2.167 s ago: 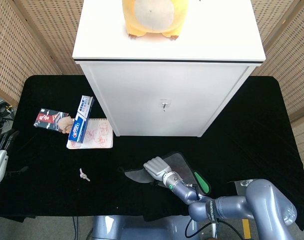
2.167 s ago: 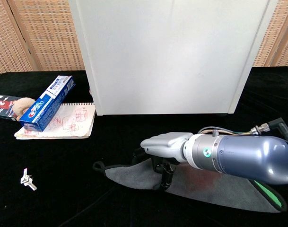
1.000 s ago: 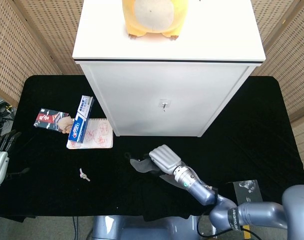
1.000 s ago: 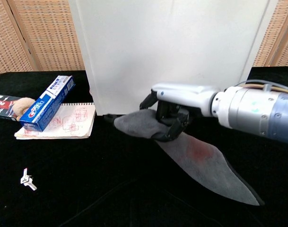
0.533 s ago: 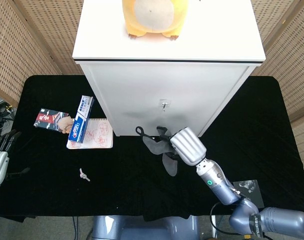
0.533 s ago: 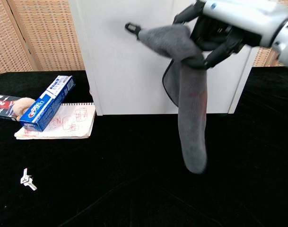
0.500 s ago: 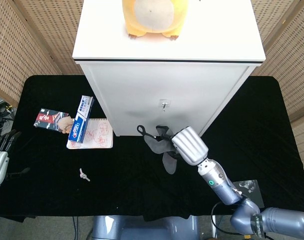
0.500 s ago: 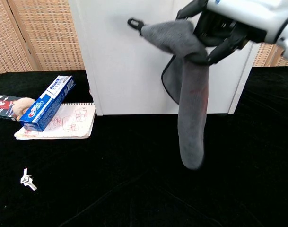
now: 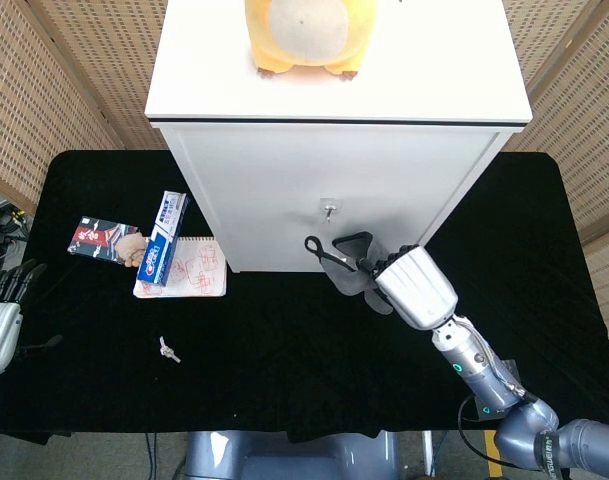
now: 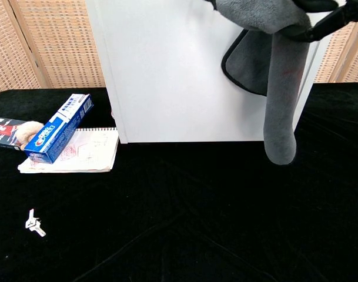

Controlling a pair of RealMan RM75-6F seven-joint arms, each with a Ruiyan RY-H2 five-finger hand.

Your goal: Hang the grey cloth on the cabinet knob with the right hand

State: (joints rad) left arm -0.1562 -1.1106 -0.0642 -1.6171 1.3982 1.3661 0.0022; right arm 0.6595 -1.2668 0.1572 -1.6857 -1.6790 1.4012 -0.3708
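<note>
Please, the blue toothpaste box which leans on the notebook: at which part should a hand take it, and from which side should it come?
Probably grip the toothpaste box across its two long narrow sides, near the middle, coming from above. It lies tilted, its lower end on the spiral notebook and its upper end raised toward the white cabinet, so the right long side is free, but the left has a small plush thing against it. The ends are small and offer a poorer hold.

The grey cloth [image 10: 281, 88] hangs limp, lifted clear of the surface, just below the small metal cabinet knob [image 9: 328, 210].
</note>
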